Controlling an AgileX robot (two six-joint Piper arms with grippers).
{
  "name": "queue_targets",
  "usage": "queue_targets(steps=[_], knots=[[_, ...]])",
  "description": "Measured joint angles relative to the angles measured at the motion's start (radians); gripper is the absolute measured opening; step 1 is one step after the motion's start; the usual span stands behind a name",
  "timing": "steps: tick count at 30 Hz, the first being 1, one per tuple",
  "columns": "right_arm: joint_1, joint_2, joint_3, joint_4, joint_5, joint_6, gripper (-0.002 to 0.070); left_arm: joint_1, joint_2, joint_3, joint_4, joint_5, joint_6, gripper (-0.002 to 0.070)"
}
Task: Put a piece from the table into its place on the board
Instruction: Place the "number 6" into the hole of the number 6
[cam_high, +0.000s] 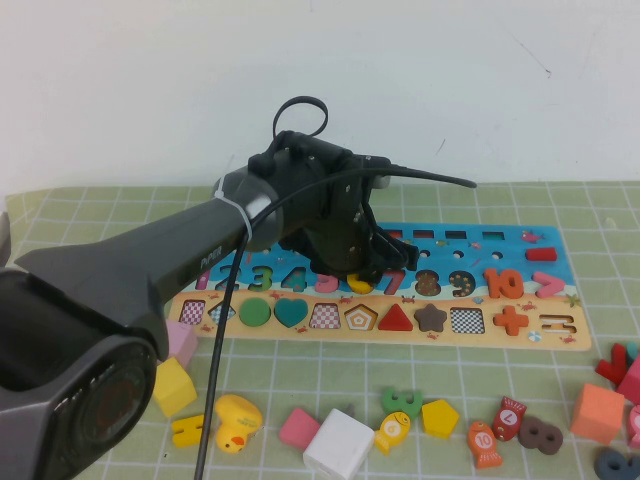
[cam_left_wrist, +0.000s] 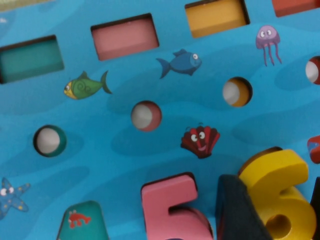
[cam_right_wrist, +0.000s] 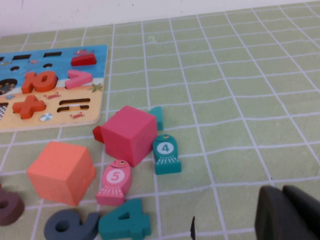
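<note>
The left gripper (cam_high: 362, 268) sits low over the number row of the puzzle board (cam_high: 560, 338), right at the yellow 6 (cam_left_wrist: 282, 192). In the left wrist view a dark finger (cam_left_wrist: 240, 210) lies against the side of that 6, which rests at its slot just beside the pink 5 (cam_left_wrist: 172, 207). The fingers still grip the piece.

To seat it well, I judge the 6 should sit flat and square in its cut-out before the arm lifts straight up, so no finger drags it or nudges the 5.

The right gripper (cam_right_wrist: 287, 212) hangs off the board's right end, near the red cube (cam_right_wrist: 129, 134) and orange cube (cam_right_wrist: 62, 172); its finger tips look pressed together on nothing.

The counter (cam_high: 100, 205) wears a green checked mat, and loose pieces are strewn below the board's near edge. A plain white wall (cam_high: 150, 80) stands behind the board.
</note>
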Motion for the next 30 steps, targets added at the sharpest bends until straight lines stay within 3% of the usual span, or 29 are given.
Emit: queue_targets(steps=[23, 30], knots=[[0.0, 0.0, 0.0, 0.0, 0.0, 0.0, -0.0003, 0.0, 0.0, -0.005, -0.017, 0.021, -0.02, 0.0262], [0.0, 0.0, 0.0, 0.0, 0.0, 0.0, -0.0003, 0.0, 0.0, -0.005, -0.024, 0.019, -0.021, 0.0328]])
